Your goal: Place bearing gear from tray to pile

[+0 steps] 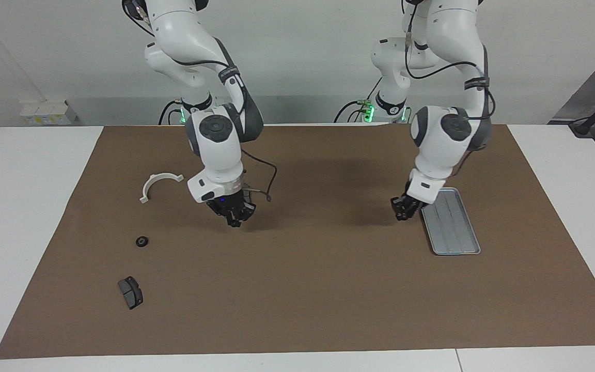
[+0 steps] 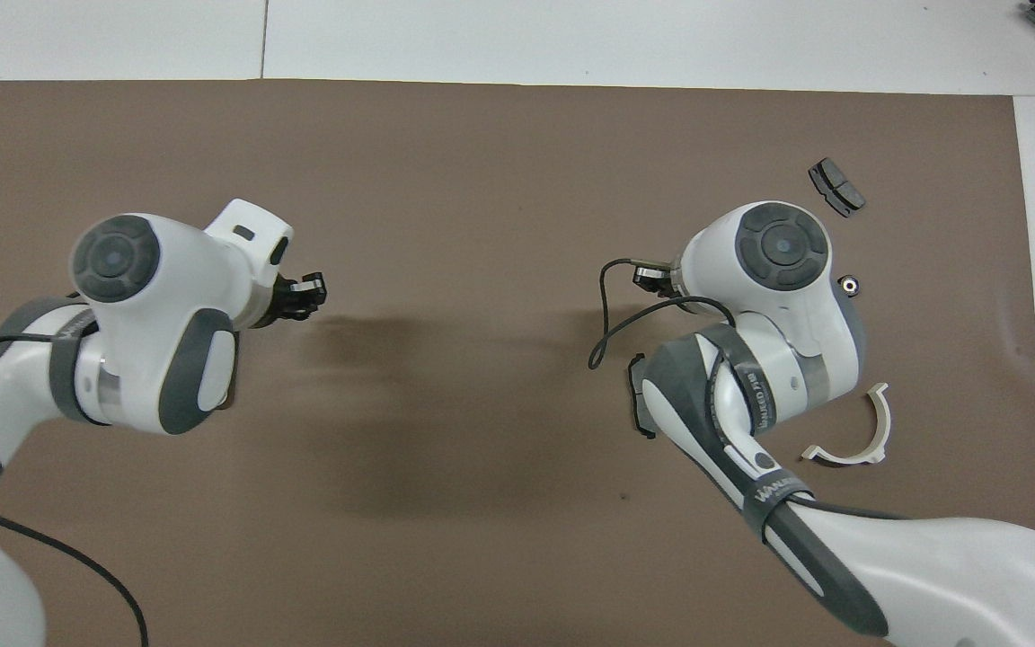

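**Both claws over the mat, bearing gear lying among the pile**

A brown mat (image 1: 302, 299) is spread over the white table (image 1: 29, 217). The flat, ridged, silver-grey metal tray (image 1: 452, 227) lies toward the left arm's end of the table, and nothing can be seen lying in it. The left claw (image 1: 404, 211) is held low over the mat just beside the tray's long edge, on the side toward the table's middle. Whether it is apart, together or clamped on anything cannot be told.

The small black ring-shaped bearing gear (image 1: 142, 241) lies on the mat toward the right arm's end of the table, among the scattered pile. It is placed between the white half-ring plastic bracket (image 1: 159, 177), which is nearer to the robots, and a dark grey brake pad (image 1: 130, 292), which is farther from them. All three are well apart.

A second dark grey brake pad (image 2: 635, 395) is mostly covered by the right arm in the overhead view. The right claw (image 1: 234, 217) is held low over the mat near that pad, toward the table's middle from the bracket. Its state cannot be told either.
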Robot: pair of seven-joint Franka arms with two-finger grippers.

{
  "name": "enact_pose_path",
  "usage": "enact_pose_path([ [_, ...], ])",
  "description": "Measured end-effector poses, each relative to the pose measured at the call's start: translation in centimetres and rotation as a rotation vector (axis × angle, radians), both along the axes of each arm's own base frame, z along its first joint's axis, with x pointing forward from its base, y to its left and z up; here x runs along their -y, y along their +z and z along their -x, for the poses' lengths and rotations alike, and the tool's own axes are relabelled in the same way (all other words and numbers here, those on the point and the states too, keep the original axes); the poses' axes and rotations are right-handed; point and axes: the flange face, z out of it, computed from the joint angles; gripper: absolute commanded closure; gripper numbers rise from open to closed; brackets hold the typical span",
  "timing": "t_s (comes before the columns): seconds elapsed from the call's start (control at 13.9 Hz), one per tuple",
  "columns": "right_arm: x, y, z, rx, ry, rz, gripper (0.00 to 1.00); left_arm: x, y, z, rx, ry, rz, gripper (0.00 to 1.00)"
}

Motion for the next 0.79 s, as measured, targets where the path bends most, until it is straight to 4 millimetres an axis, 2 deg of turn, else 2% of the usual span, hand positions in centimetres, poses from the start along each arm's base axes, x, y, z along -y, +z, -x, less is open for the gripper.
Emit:
enact_pose_path([
  [0.14,3.4,-0.2,0.3,-0.015,0.013,0.010,1.00,6.0,0.1,2.1,0.012,0.016,0.021,0.88],
  [0.29,5.9,-0.9,1.1,-0.039,0.015,0.018,1.00,10.4,0.2,4.0,0.035,0.026,0.048,0.89],
  [0.5,8.1,-1.8,2.8,-0.071,0.006,0.025,1.00,16.4,-0.4,7.1,0.065,0.019,0.095,0.88],
  [0.58,8.5,-2.3,3.7,-0.088,0.010,0.028,0.96,18.2,-1.0,8.1,0.072,0.014,0.112,0.79],
  [0.65,8.8,-2.9,4.7,-0.100,0.017,0.030,0.92,19.4,-1.7,8.8,0.074,0.009,0.122,0.51],
  [0.79,9.7,-4.5,6.5,-0.086,0.061,0.026,0.85,20.6,-2.6,9.6,0.072,-0.001,0.128,0.12],
])
